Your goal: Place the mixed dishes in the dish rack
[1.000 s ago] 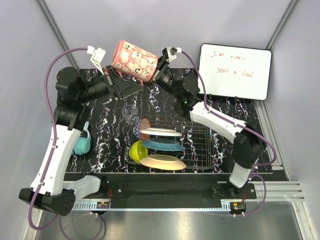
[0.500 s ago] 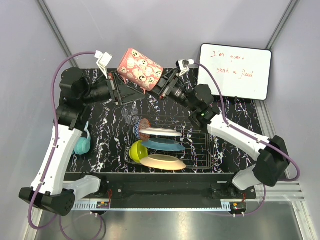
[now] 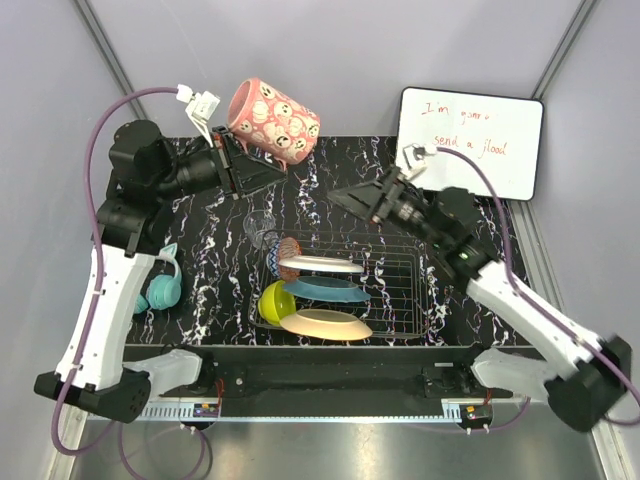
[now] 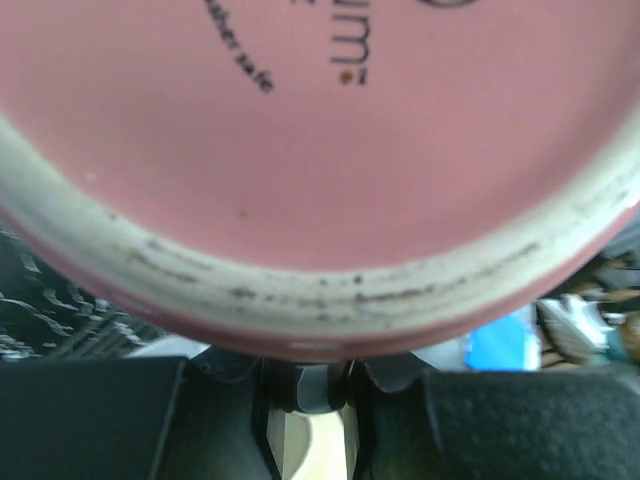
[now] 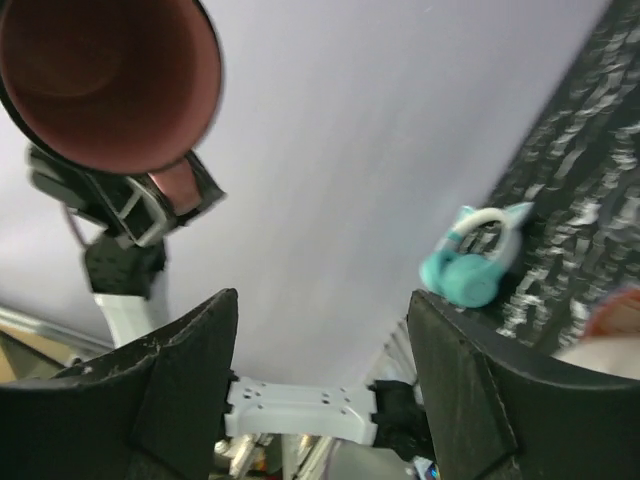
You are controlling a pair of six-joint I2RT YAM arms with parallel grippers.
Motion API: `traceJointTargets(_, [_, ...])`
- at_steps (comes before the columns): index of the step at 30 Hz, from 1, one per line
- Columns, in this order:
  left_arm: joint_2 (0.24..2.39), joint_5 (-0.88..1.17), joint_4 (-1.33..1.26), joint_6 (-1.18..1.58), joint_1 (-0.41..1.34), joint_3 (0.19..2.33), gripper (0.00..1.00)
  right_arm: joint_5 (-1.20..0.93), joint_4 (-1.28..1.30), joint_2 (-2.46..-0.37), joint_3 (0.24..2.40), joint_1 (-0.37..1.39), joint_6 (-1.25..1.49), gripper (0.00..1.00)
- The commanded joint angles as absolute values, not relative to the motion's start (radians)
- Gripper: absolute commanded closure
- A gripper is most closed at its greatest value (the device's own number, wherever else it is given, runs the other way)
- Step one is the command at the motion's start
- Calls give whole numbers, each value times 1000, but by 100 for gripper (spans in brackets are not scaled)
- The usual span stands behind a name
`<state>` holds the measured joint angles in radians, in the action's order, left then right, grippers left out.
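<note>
The reddish-brown cup (image 3: pixel 272 122), pink outside with pale faces, hangs in the air at the back, and my left gripper (image 3: pixel 236 160) is shut on its handle. Its pink base (image 4: pixel 320 150) fills the left wrist view above the gripper (image 4: pixel 305 390). My right gripper (image 3: pixel 352 197) is open and empty, apart from the cup and to its right, above the dish rack (image 3: pixel 400 270). The right wrist view shows the cup's mouth (image 5: pixel 100 80) far beyond the open gripper (image 5: pixel 320 330). The rack holds a white plate (image 3: pixel 320 265), a teal plate (image 3: pixel 330 288), an orange plate (image 3: pixel 325 324), a yellow-green bowl (image 3: pixel 273 300) and a small red-patterned bowl (image 3: pixel 289 247).
A clear glass (image 3: pixel 260 228) stands on the black marbled table just behind the rack's left corner. Teal headphones (image 3: pixel 162 290) lie at the left by the left arm. A white board with red writing (image 3: pixel 470 140) leans at the back right.
My right gripper has opened, let go of the cup and drawn back to the right and down. The left gripper has kept the cup.
</note>
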<state>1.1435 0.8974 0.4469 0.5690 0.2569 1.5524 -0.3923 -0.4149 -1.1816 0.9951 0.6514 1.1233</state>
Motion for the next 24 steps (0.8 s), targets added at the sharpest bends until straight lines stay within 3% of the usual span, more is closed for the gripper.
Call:
traceJointTargets(1, [1147,686,551,280,377,1716,100,-335,-81,-880,940,617,889,24])
traceJointTargets(7, [1210,415,604,138,624,1687,100,125,284,-516,946,615,759,23])
traceJointTargets(11, [1288,206,607,133,770,1671,100,346,449,-397,1006,617,680,23])
traceJointTargets(18, [1422,-46,592,112,952,1706,100,449,597,-313,1035,617,626,23])
traceJointTargets(24, [1522,-129,519,116,1029,1655,100,518,647,-278,1014,617,603,22])
